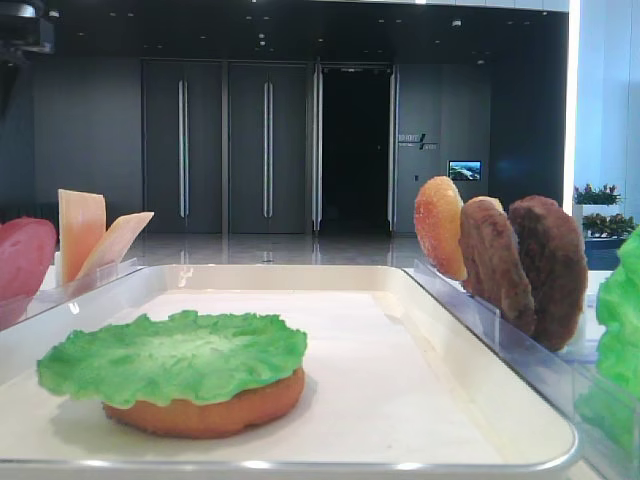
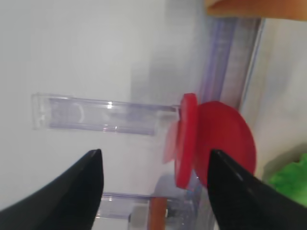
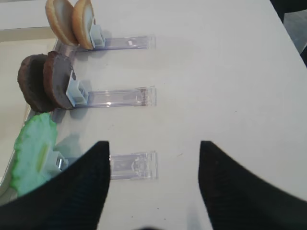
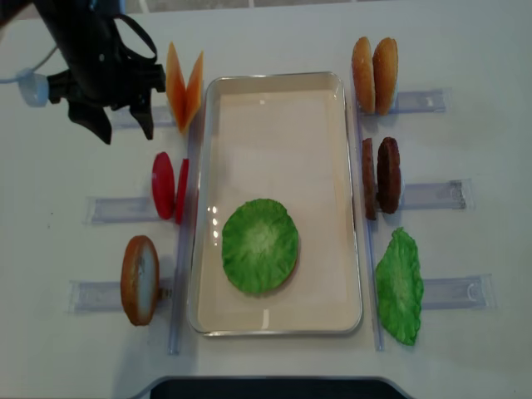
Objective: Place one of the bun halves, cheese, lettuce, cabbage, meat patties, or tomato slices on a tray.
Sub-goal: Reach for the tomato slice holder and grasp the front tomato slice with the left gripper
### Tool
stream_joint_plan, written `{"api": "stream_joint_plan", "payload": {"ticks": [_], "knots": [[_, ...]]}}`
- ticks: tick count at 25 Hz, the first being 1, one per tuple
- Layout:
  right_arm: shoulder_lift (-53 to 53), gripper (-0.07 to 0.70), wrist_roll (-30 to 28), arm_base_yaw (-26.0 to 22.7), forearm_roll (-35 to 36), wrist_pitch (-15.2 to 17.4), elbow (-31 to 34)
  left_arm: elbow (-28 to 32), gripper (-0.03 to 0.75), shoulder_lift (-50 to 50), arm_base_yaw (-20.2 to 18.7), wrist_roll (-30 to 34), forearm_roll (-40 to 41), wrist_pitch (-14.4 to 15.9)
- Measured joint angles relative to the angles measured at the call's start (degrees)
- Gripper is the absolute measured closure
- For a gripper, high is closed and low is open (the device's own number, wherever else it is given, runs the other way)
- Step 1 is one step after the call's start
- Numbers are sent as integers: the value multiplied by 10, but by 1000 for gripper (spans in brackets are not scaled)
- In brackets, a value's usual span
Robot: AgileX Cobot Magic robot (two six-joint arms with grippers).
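Left wrist view shows my left pincer (image 2: pixel 154 163) released, with the tomato slices (image 2: pixel 211 141) just ahead between its tips; I fear closing crooked could knock both from their rack (image 2: pixel 96 113).

White matte table (image 4: pixel 274 366) is carrying:
- a shallow cream-white rectangular tray with a shiny raised rim (image 4: pixel 274 80), lying at the centre;
- three clear plastic racks (image 4: pixel 104 209) lying left of the tray, their inner ends running up beside its left rim;
- three more clear plastic racks (image 4: pixel 432 195) lying to its right, likewise reaching its rim.
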Motion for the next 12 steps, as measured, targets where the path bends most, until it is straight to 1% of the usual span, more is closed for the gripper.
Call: {"api": "stream_joint_plan", "payload": {"ticks": [7,12], "knots": [[0,213,0,0,0,0,0,0,199,0,-87,-74,0,0],[0,213,0,0,0,0,0,0,199,0,-131,-112,4,0]]}}
